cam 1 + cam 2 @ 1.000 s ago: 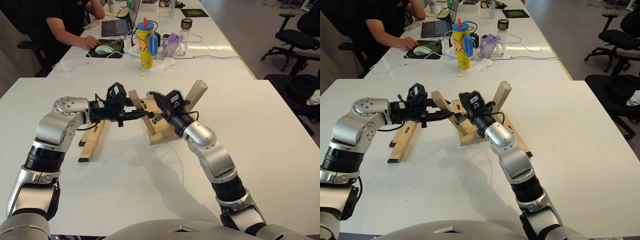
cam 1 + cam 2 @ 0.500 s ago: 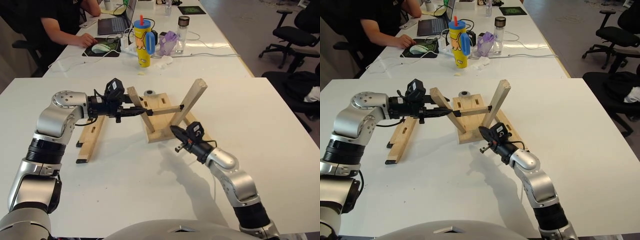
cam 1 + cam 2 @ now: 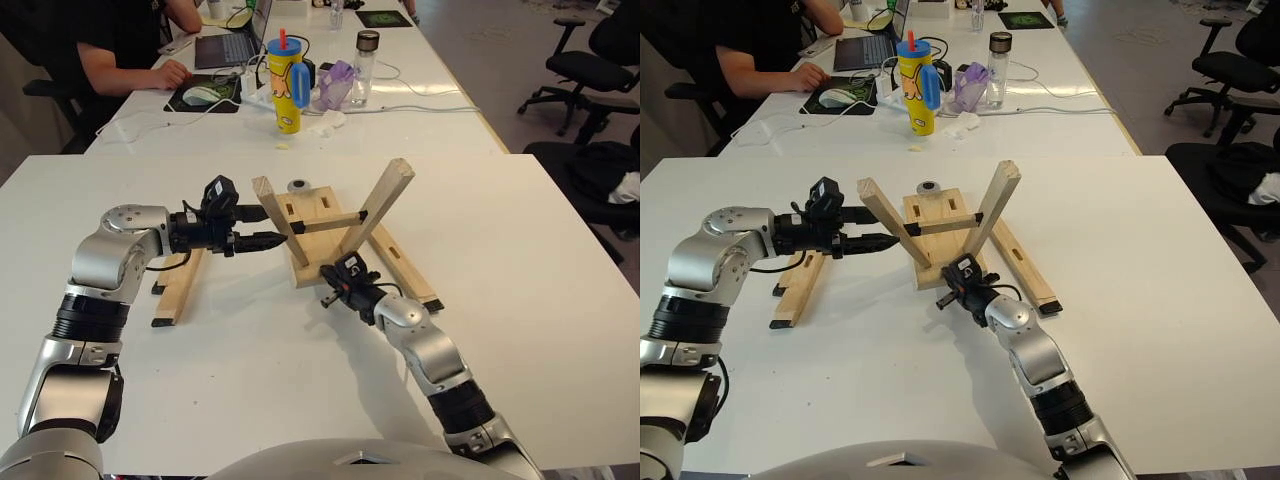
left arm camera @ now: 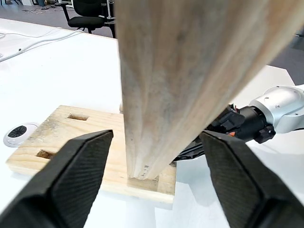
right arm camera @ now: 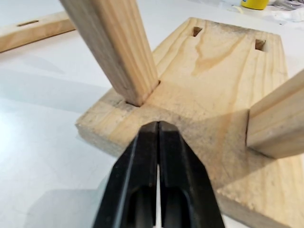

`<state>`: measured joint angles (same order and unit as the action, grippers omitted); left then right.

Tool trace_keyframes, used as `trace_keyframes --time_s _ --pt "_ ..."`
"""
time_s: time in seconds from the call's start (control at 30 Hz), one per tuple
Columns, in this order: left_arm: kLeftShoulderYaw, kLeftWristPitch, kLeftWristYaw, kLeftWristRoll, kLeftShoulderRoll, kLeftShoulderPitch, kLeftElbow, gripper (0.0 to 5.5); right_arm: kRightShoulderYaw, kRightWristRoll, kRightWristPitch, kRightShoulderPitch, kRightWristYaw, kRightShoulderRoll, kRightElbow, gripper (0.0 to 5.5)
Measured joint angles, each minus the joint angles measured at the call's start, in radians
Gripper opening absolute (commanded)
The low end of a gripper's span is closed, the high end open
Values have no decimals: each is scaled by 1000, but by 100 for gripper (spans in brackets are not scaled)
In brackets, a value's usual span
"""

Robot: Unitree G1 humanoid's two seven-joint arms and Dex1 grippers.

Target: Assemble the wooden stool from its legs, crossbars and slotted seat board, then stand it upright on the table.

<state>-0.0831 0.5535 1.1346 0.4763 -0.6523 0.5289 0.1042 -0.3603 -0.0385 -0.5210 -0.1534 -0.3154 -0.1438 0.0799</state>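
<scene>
Starting at your right gripper [image 5: 158, 124]: its two black fingers [image 5: 140, 180] are pressed together with nothing between them. The tips touch the near edge of the pale wooden slotted seat board [image 5: 223, 61], just beside the socket where the left square wooden leg [image 5: 114, 42] stands. Your left gripper [image 3: 268, 239] points at that same leg from the left side, partway up it. Its fingers [image 4: 80, 175] are spread wide and hold nothing, and the tips stop just short of the wood.

The board lies flat on the white table [image 3: 500, 250], about midway between the left and right edges and nearer the far edge than the near one. Two legs rise from its near end and lean apart in a V. The left one tips toward the table's left edge and the right square wooden leg [image 3: 375, 210] toward the right edge. A short wooden crossbar [image 3: 330, 222] joins them partway up. Two empty slots show at the board's far end.

A long slotted wooden slat [image 3: 405, 268] lies flat just beside the board's right side. A second slotted wooden slat [image 3: 185, 280] lies flat toward the left edge, beneath your left arm. A yellow tumbler [image 3: 287, 85] stands on the next table, beyond the far edge.
</scene>
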Motion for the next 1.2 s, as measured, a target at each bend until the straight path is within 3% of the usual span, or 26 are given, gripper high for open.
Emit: trace_keyframes --time_s 0.13,0.33,0.43,0.67,0.8,0.93,1.07,1.2 --pt "92 56 8 52 -55 -27 -25 409 -17 22 -18 -12 -2 1 3 0" --pt "393 292 -51 405 -79 49 -54 329 -13 27 -16 -15 -5 1 -3 0" --pt "501 336 -237 610 9 241 -91 293 -6 24 -9 -10 -12 1 -10 0" --pt "410 231 -540 539 194 332 -201 274 -10 24 5 -22 -28 5 -33 0" --pt "157 245 -578 330 196 165 -203 274 -14 27 18 -37 -32 7 -48 0" --pt "49 126 -594 208 163 95 -256 274 -19 32 23 -61 -33 13 -87 0" --pt "70 49 -661 145 232 115 -191 274 -22 42 21 -75 -32 16 -122 0" --pt "269 36 -698 321 284 258 -180 274 -23 41 32 -85 -32 23 -122 0"
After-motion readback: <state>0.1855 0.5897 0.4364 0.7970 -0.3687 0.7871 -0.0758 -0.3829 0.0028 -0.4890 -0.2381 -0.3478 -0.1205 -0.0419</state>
